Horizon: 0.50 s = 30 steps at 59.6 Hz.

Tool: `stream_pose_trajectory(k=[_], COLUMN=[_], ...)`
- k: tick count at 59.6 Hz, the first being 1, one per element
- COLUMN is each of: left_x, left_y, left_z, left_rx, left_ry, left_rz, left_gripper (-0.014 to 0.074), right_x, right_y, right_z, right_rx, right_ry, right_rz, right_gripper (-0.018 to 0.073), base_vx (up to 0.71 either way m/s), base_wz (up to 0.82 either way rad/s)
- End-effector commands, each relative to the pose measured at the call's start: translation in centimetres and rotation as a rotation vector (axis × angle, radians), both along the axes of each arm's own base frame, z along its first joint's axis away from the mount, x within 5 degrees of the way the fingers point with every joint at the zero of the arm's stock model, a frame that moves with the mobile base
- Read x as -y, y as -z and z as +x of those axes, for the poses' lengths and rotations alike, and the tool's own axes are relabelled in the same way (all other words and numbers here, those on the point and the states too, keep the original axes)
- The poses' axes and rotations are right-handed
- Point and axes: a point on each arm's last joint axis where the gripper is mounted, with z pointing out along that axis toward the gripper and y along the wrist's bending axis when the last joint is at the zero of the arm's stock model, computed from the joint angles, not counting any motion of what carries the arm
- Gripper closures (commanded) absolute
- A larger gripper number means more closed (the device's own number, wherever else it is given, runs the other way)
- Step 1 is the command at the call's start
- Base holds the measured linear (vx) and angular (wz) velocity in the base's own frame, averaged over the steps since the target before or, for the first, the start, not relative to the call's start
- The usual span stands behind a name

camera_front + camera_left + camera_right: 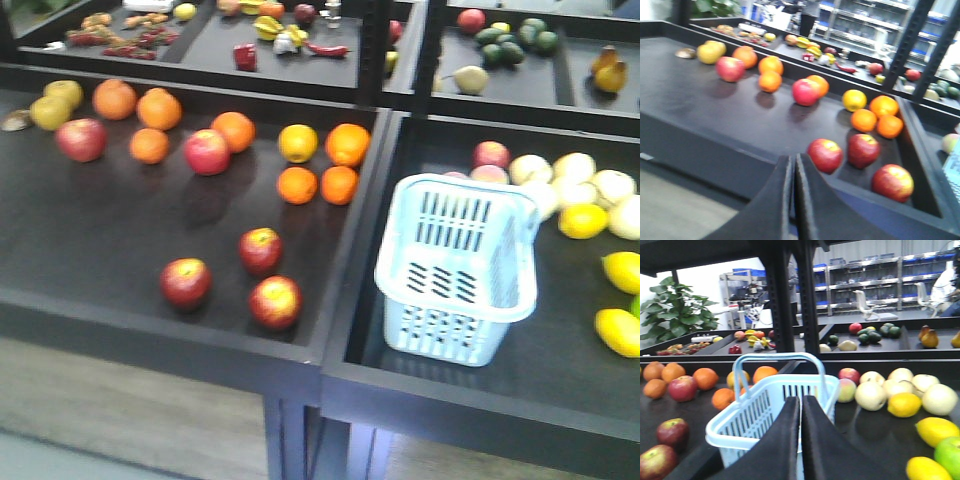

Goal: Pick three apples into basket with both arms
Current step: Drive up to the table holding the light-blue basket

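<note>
Three dark red apples lie near the front edge of the left tray: one on the left (186, 281), one further back (261, 250), one at the front right (275, 302). The left wrist view shows them (825, 155), (863, 150), (892, 182) just ahead and to the right of my left gripper (792, 158), which is shut with nothing in it. The pale blue basket (445, 335) stands empty in the right tray. My right gripper (801, 399) is shut and empty, close in front of the basket (752, 417). Neither arm shows in the front view.
Oranges (297, 184) and two more red apples (207, 152), (81, 139) lie further back in the left tray. Pale round fruits (575, 168) and lemons (618, 332) sit right of the basket. A raised black divider (365, 225) separates the trays. A shelf post (802, 295) rises behind.
</note>
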Motion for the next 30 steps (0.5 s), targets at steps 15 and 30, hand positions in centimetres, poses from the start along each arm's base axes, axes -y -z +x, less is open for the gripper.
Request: stream_pose_trajectory(k=[15,30], left_x=[0.00,0.00], left_y=[-1.61,-1.61], left_z=[-0.15,-0.15], left_rx=[0.113,0.113], left_ry=[0.002,0.002], left_rz=[-0.001,-0.001], left_gripper=[0.0603,0.0603], right_x=[-0.14,-0.14], right_y=[-0.19,-0.19], right_z=[-0.09,-0.09], right_rx=[0.065,0.065], right_ry=[-0.013,-0.013], right_rz=[-0.006,-0.006], right_gripper=[0.0564,0.0564], base_vx=[0.09,0.11], base_wz=[-0.34,-0.31])
